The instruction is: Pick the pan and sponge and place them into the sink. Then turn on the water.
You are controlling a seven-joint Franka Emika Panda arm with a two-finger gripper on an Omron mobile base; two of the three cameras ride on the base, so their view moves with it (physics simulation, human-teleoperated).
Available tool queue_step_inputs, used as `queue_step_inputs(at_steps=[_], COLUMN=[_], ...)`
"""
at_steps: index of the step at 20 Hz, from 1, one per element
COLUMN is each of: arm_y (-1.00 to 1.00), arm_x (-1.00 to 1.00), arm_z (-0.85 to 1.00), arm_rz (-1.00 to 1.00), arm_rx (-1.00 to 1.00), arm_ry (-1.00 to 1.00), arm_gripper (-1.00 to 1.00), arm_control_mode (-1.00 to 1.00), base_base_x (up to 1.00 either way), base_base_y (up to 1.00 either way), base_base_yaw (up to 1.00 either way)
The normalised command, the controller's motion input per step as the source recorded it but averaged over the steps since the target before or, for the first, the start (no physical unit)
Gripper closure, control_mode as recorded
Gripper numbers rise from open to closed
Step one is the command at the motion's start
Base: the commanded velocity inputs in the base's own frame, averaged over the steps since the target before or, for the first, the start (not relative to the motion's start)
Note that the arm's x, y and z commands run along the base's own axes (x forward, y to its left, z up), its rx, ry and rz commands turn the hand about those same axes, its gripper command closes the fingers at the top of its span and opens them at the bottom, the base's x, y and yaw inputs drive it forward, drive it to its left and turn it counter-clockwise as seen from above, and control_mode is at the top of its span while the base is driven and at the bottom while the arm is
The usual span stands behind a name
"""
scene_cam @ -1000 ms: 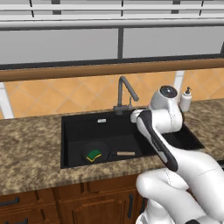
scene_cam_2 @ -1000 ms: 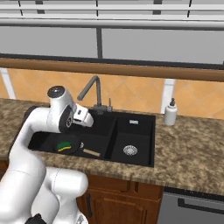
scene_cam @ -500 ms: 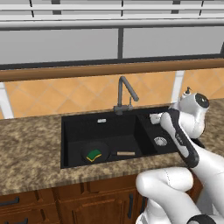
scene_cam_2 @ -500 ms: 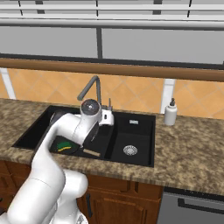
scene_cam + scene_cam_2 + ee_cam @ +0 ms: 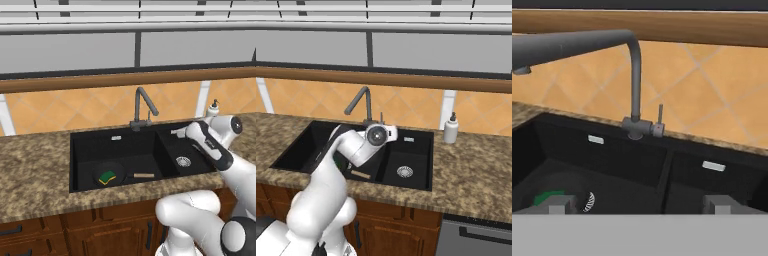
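The black pan lies in the wide basin of the black sink, its tan-tipped handle pointing right. The green-topped sponge rests in the pan. My gripper hovers open and empty over the divider between the basins, facing the dark gooseneck faucet. In the hand view the faucet stands straight ahead with its thin lever upright beside the base, the fingertips stand wide apart, and a bit of the sponge shows low left. No stream falls from the spout.
A white soap dispenser stands on the counter right of the sink, close behind my arm. The narrow basin's silver drain shows under the forearm. Speckled brown counter surrounds the sink; a wooden ledge runs above the tiled wall.
The arm has swung from over the wide basin to the right, toward the narrow basin, and the hand has turned to face the faucet. The jaws stayed open. Pan and sponge have not moved.
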Motion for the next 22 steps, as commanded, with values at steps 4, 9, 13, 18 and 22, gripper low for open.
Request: queue_step_inputs(at_steps=[4,9,13,18,22], arm_y=[-0.1,-0.01,0.0,0.0,0.0], arm_x=[0.39,0.35,0.46,0.57,0.61], arm_z=[0.0,0.0,0.0,0.0,0.0], arm_rz=[0.05,0.04,0.06,0.16,0.19], arm_rx=[0.02,0.02,0.01,0.0,0.0], arm_ry=[-0.21,-0.24,-0.12,0.0,0.0], arm_gripper=[-1.0,-1.0,-1.0,-1.0,-1.0], arm_control_mode=[-1.0,-1.0,-1.0,-1.0,-1.0], base_base_x=[0.0,0.0,0.0,0.0,0.0], base_base_y=[0.0,0.0,0.0,0.0,0.0], base_base_yaw=[0.0,0.0,0.0,0.0,0.0])
